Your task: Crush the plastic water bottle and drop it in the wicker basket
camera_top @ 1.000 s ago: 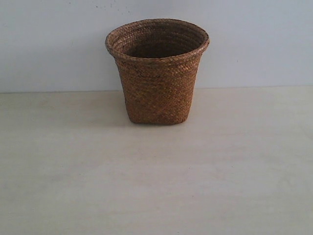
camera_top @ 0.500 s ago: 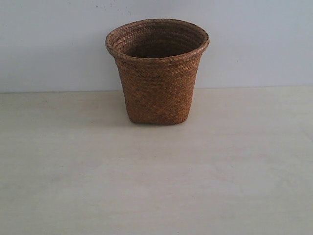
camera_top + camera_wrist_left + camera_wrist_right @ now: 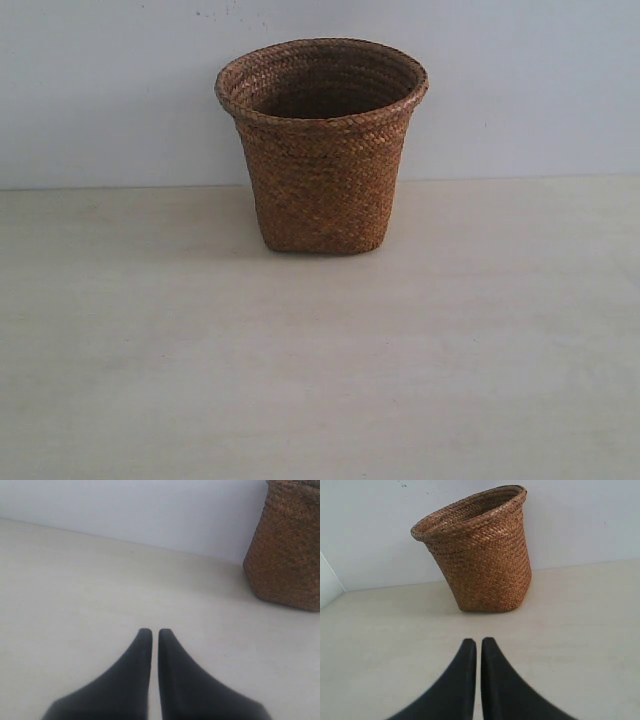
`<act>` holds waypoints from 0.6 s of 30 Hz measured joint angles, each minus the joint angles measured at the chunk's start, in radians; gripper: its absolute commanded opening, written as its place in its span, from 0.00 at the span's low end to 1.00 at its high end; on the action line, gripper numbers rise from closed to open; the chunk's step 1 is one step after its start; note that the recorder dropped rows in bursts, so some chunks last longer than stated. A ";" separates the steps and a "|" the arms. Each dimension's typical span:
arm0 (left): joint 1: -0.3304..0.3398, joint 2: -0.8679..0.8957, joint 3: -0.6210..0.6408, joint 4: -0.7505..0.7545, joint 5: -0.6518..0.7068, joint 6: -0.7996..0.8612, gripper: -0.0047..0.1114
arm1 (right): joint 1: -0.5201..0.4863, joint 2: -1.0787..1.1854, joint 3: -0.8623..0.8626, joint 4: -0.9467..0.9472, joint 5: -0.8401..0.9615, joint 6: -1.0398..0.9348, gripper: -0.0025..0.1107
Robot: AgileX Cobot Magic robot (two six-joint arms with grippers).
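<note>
The brown wicker basket (image 3: 322,150) stands upright at the back of the pale table, close to the wall. It also shows in the right wrist view (image 3: 477,555) and partly in the left wrist view (image 3: 287,545). The plastic water bottle is out of view in every frame; the inside of the basket is dark and I cannot see its bottom. My left gripper (image 3: 155,632) is shut with nothing between its black fingers, well above the table. My right gripper (image 3: 478,641) is shut and empty too, a short way in front of the basket. Neither gripper appears in the exterior view.
The pale wooden table (image 3: 320,380) stretches in front of the basket. A plain light wall (image 3: 100,90) stands right behind it. A white side panel (image 3: 327,585) shows at one edge of the right wrist view.
</note>
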 measured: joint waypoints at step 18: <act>0.000 0.000 0.000 -0.002 0.000 0.000 0.07 | -0.033 0.000 0.000 -0.006 0.002 -0.006 0.02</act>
